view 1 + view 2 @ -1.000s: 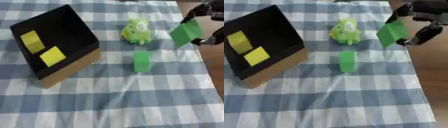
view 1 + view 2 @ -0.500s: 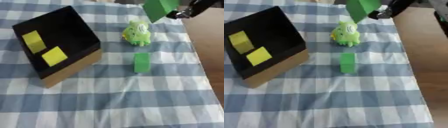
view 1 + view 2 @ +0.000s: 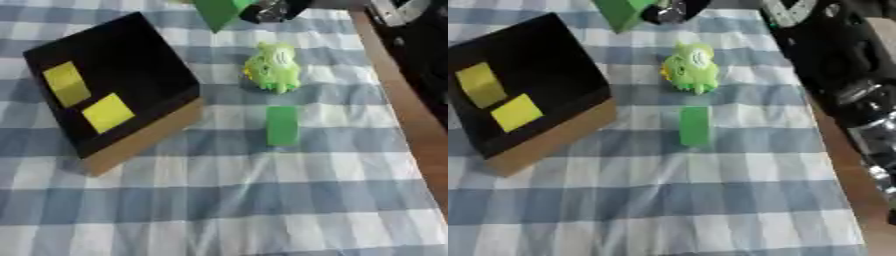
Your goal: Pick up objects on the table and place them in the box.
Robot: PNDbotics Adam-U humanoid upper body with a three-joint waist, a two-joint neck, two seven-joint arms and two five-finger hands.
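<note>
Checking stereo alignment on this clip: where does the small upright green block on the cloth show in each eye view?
Left eye view: green block right of centre, just below the green toy.
Right eye view: green block near centre, below the same toy.
Shared landmark: the black box with two yellow pieces, to its left.

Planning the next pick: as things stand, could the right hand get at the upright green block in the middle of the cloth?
Probably not yet. The right hand is up at the far edge, curled round a green piece. The green block stands free, the green toy just beyond it.
</note>
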